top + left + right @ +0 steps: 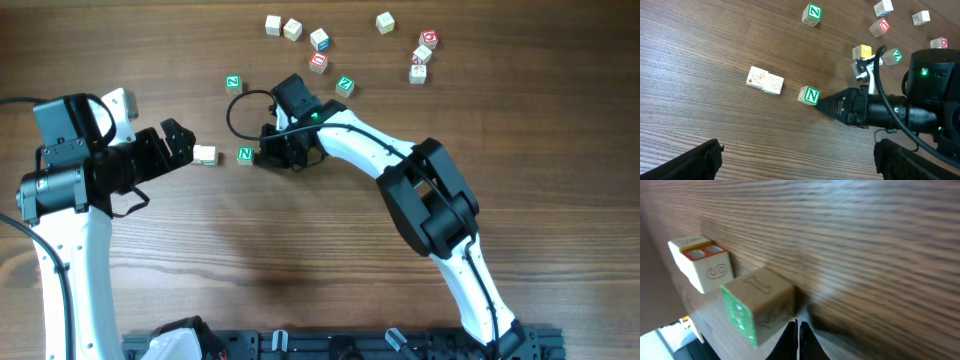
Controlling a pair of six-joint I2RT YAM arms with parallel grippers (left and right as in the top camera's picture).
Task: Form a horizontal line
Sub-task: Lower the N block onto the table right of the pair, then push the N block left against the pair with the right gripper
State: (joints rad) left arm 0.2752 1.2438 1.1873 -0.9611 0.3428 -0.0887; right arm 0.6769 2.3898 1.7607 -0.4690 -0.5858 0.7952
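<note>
Currently on the counter [330, 270], by size.

- Left gripper [185, 143]: spread wide, empty, on the far side of the pale pair from the green-N cube [809, 95].
- Right gripper [821, 102]: pinched shut, holding nothing, tip against the green-N cube on its side away from the pair.
- Horizontal line [774, 85]: unfinished, I judge. The pale pair [759, 78] touch each other; the green-N cube sits just beside them, with a gap.
- Loose cubes [318, 40]: scattered beyond the green-N cube.
- Risk: an off-centre nudge from that narrow tip could spin the cube or knock the pair askew.
</note>
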